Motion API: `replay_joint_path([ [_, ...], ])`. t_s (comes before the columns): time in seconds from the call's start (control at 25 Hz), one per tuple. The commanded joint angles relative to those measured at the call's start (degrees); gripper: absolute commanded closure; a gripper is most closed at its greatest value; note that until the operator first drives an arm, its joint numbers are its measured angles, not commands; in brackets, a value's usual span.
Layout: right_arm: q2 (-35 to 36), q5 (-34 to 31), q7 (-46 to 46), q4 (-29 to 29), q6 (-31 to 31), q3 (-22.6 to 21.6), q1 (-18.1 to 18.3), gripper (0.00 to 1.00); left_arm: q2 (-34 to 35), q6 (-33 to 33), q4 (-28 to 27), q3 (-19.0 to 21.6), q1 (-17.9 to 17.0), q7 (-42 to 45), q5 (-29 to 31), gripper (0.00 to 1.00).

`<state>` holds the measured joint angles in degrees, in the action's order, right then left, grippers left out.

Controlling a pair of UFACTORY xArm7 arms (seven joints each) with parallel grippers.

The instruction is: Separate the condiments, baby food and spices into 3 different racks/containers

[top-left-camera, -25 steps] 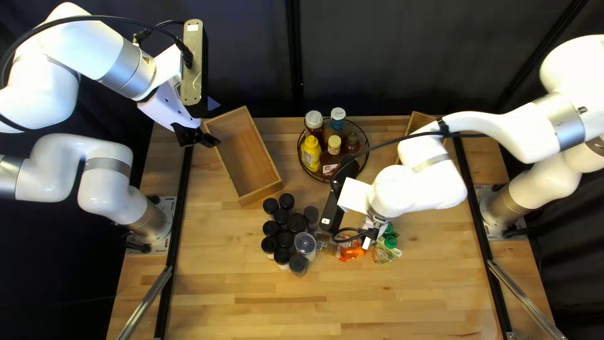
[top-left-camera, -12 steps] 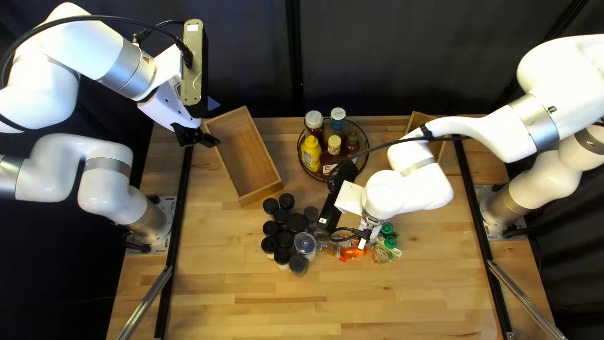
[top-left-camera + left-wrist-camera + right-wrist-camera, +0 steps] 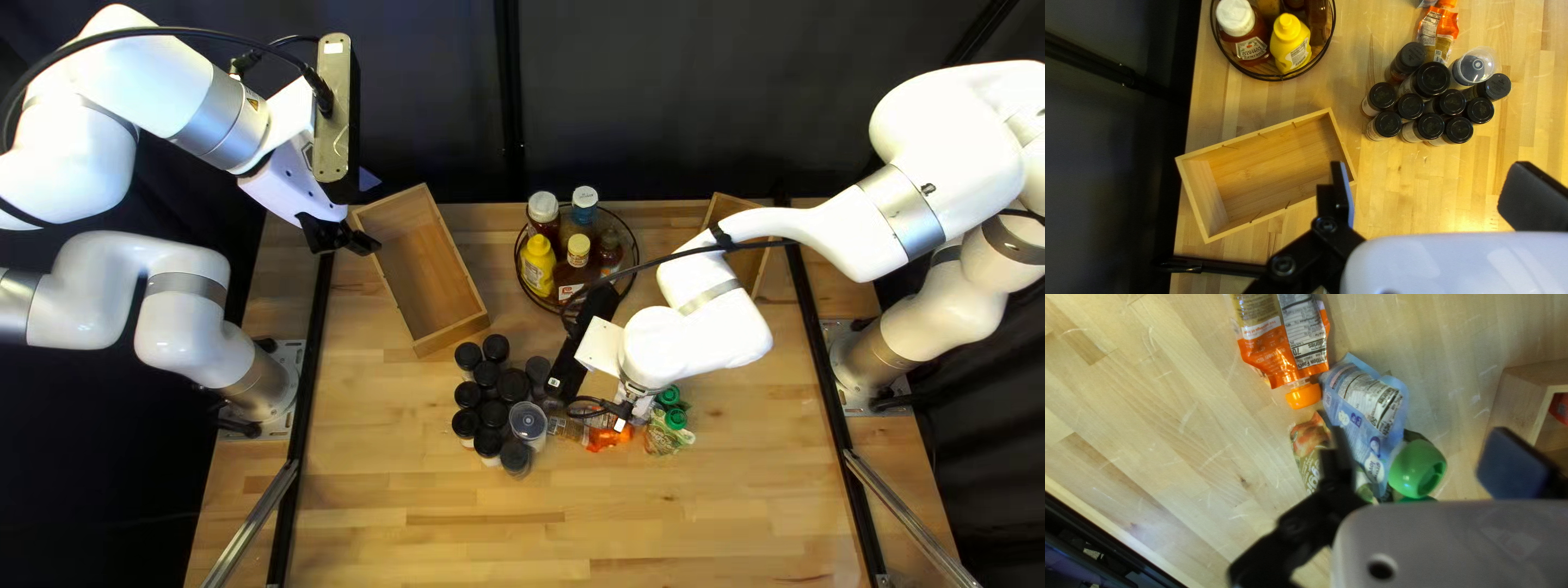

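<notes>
This looks like a robotics lab: white jointed arms (image 3: 187, 327) mounted on metal base plates (image 3: 290, 354) at both sides of a wooden worktop (image 3: 435, 544), black cables (image 3: 163, 31) running along them, and a dark curtain (image 3: 675, 98) hanging behind the far edge.

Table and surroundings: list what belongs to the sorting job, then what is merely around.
For the job:
condiment bottles
wire basket
spice jars
baby food pouches
wooden boxes

Merely around:
dark curtain
black rails
silver bars
</notes>
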<state>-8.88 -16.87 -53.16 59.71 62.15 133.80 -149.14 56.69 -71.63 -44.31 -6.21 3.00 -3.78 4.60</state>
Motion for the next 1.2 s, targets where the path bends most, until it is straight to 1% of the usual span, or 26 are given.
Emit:
replay_joint_path([
  [0.04, 0.0, -0.6, -1.0, 0.9, 1.4, -0.1, -0.5, 0.99, 0.0, 0.0, 0.0, 0.0, 0.0, 0.0, 0.0, 0.0],
  [0.08, -0.1, -0.8, -1.1, 1.4, 2.0, -0.1, -0.7, 0.98, 0.0, 0.0, 0.0, 0.0, 0.0, 0.0, 0.0, 0.0],
  [0.24, -0.7, -1.6, -0.6, 7.2, 7.9, -0.5, -1.8, 0.98, 0.0, 0.0, 0.0, 0.0, 0.0, 0.0, 0.0, 0.0],
  [0.28, -0.7, -1.8, -0.5, 7.7, 8.4, -0.6, -1.9, 0.98, 0.0, 0.0, 0.0, 0.0, 0.0, 0.0, 0.0, 0.0],
  [0.32, -1.0, -2.2, 0.1, 10.0, 10.6, -0.7, -2.2, 0.98, 0.0, 0.0, 0.0, 0.0, 0.0, 0.0, 0.0, 0.0],
  [0.44, -1.3, -3.1, 1.7, 13.9, 14.0, -0.7, -2.5, 0.97, 0.0, 0.0, 0.0, 0.0, 0.0, 0.0, 0.0, 0.0],
  [0.48, -1.3, -3.2, 1.9, 14.4, 14.4, -0.7, -2.6, 0.97, 0.0, 0.0, 0.0, 0.0, 0.0, 0.0, 0.0, 0.0],
  [0.6, 2.1, -1.9, 5.4, 15.6, 16.7, -0.7, -1.5, 0.97, 0.0, 0.0, 0.0, 0.0, 0.0, 0.0, 0.0, 0.0],
  [0.72, 8.1, 1.2, 9.8, 14.5, 17.8, 0.4, 0.1, 0.98, 0.0, 0.0, 0.0, 0.0, 0.0, 0.0, 0.0, 0.0],
  [0.88, 17.9, 6.6, 17.4, 10.9, 18.4, 4.7, 1.6, 0.99, 0.0, 0.0, 0.0, 0.0, 0.0, 0.0, 0.0, 0.0],
  [0.92, 21.3, 8.1, 19.8, 9.3, 18.7, 6.8, 1.8, 0.98, 0.0, 0.0, 0.0, 0.0, 0.0, 0.0, 0.0, 0.0],
  [1.04, 27.6, 10.0, 24.3, 5.5, 19.3, 11.2, 1.9, 0.99, 0.0, 0.0, 0.0, 0.0, 0.0, 0.0, 0.0, 0.0],
  [1.2, 35.0, 9.6, 29.3, -0.6, 20.6, 17.3, 2.7, 1.0, 0.0, 0.0, 0.0, 0.0, 0.0, 0.0, 0.0, 0.0],
])
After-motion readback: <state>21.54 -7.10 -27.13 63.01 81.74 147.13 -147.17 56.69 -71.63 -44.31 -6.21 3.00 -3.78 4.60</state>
